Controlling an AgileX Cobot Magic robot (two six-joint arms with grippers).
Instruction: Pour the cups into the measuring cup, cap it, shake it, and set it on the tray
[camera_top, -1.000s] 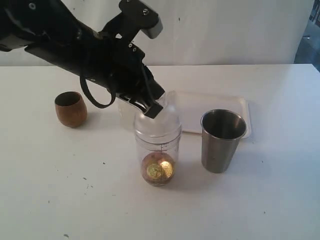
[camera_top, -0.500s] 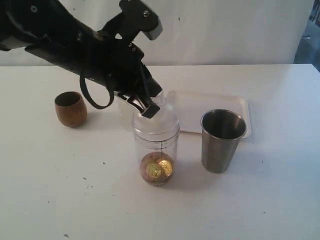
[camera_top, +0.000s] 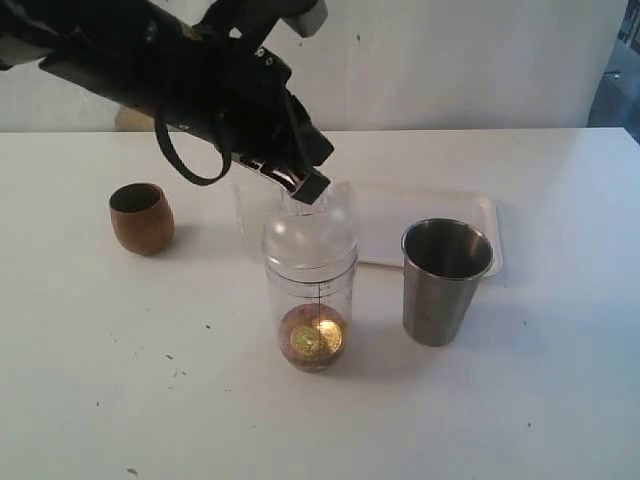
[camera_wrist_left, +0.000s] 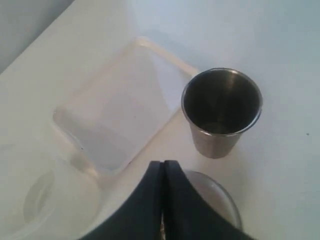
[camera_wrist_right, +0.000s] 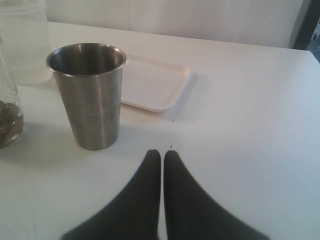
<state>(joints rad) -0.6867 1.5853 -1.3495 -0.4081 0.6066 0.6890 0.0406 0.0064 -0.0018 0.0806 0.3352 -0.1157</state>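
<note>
The clear measuring cup (camera_top: 311, 300) stands mid-table with its domed lid (camera_top: 310, 238) on and brown and gold pieces at the bottom. My left gripper (camera_top: 308, 187) hangs shut just above the lid, holding nothing; in the left wrist view the left gripper (camera_wrist_left: 163, 164) is over the lid (camera_wrist_left: 220, 197). The steel tumbler (camera_top: 446, 280) stands upright to the right and looks empty (camera_wrist_left: 221, 107). The brown wooden cup (camera_top: 141, 217) sits upright at the left. The white tray (camera_top: 425, 222) lies behind. My right gripper (camera_wrist_right: 162, 154) is shut and empty near the tumbler (camera_wrist_right: 90, 95), out of the exterior view.
A frosted beaker (camera_top: 250, 212) stands just behind the measuring cup, under the left arm, and shows in the right wrist view (camera_wrist_right: 25, 40). The tray (camera_wrist_right: 152, 82) holds nothing. A white wall backs the table.
My left gripper has risen off the domed lid, which stays on the measuring cup. The cups and tray have not moved.
</note>
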